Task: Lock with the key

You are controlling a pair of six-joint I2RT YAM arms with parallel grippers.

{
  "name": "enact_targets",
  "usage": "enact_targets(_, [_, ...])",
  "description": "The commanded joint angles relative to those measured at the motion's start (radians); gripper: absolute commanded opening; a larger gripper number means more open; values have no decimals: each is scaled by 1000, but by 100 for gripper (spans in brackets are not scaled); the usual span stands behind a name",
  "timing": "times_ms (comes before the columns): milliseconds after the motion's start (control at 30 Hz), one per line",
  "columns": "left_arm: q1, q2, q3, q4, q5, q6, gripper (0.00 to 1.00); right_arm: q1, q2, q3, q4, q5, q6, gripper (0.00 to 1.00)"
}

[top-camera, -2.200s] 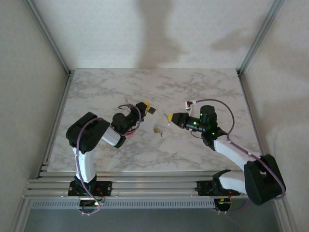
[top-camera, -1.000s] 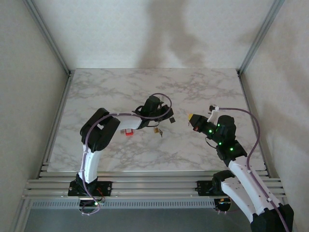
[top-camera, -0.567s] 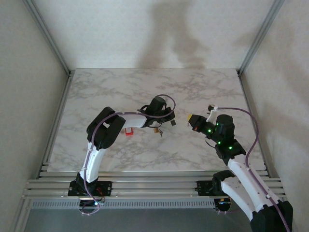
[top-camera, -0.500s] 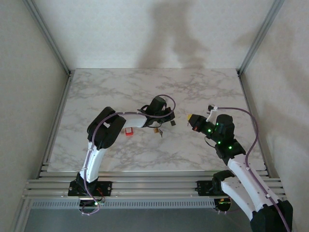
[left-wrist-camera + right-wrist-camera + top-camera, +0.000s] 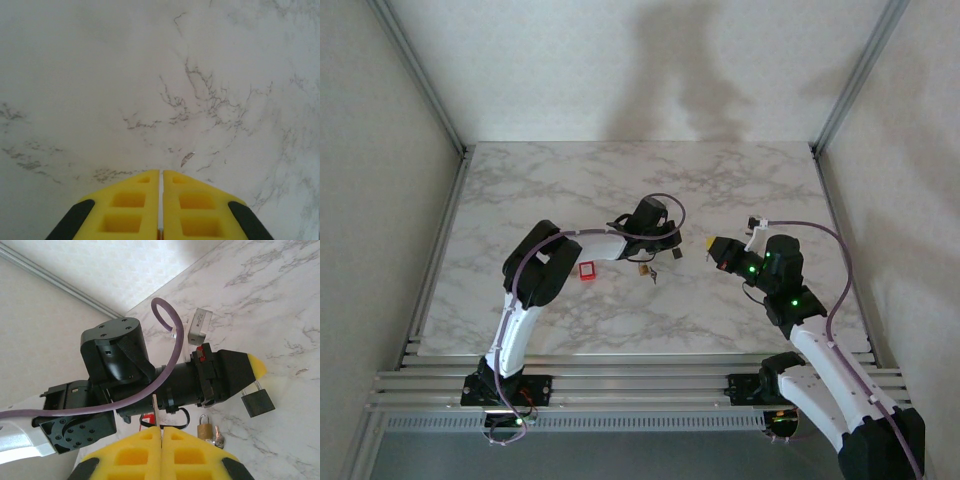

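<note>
The left gripper (image 5: pixel 255 366) is clamped on the shackle of a small black padlock (image 5: pixel 258 401), which hangs body-down over the middle of the table (image 5: pixel 740 180). The right gripper (image 5: pixel 161 431) faces it from the right-edge side, near but apart. Its fingers are pressed together on a thin metal strip (image 5: pixel 154 408), most likely the key seen edge-on, though that cannot be confirmed.

The padlock looks stiff and dense for its size. Held only by its shackle, it will probably swing or twist when the key pushes at it. A firmer hold on the body, or bracing it against the table, would help. The key is thin, smooth and apt to pivot between soft pads, so it is best pinched at its broad head with the blade left free.

A brass lock (image 5: pixel 203 429) with its own keys lies on the table just near-side of the hanging padlock, and a low approach could catch it. A small red box lies to the left of the brass lock, with all the table's edges well away. The left arm's purple cable (image 5: pixel 172 340) loops up close to the line between the two grippers.
</note>
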Motion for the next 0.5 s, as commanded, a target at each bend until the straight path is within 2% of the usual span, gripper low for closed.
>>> enact_targets(0, [-7,25,34,-33,-29,29,0,-5,6,-6,47,-17,6,0])
enact_targets(167, [-6,29,43,-49,-41,39,0,-4,12,-6,49,-21,6,0])
enact_targets(467, [-10,31,48,-60,-54,51,7,-4,14,-6,52,-24,8,0])
